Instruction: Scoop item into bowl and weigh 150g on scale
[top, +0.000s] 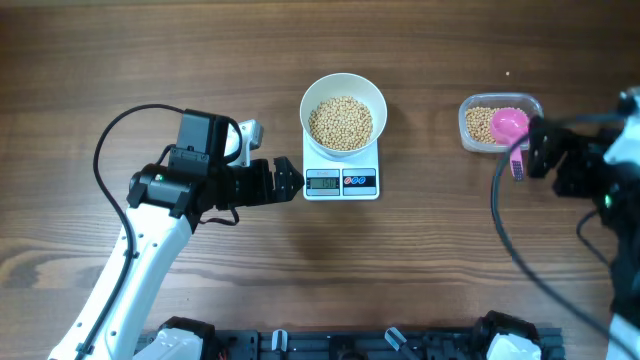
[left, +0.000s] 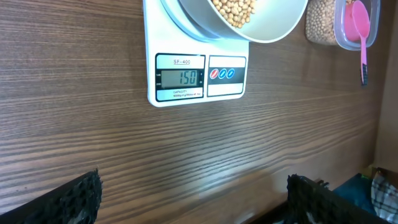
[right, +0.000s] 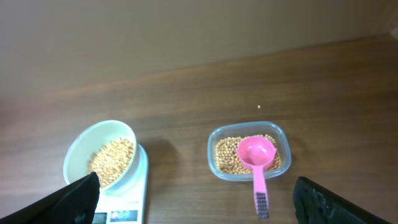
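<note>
**Weighing: target reached, no step visibly left**

- Left end effector (top: 297, 180): wide, empty, low over the worktop (left: 93, 143).
- Scale (left: 227, 90): just ahead of it, not touching. Display reads 150.
- Bowl (left: 280, 22): on the scale, holding beans (top: 341, 122).
- Right end effector (top: 538, 148): wide, empty.
- Scoop (right: 255, 155): just ahead of the right end effector, not gripped. Its cup lies in the tub (right: 212, 155), handle over the rim.
- Status: judged complete.
</note>
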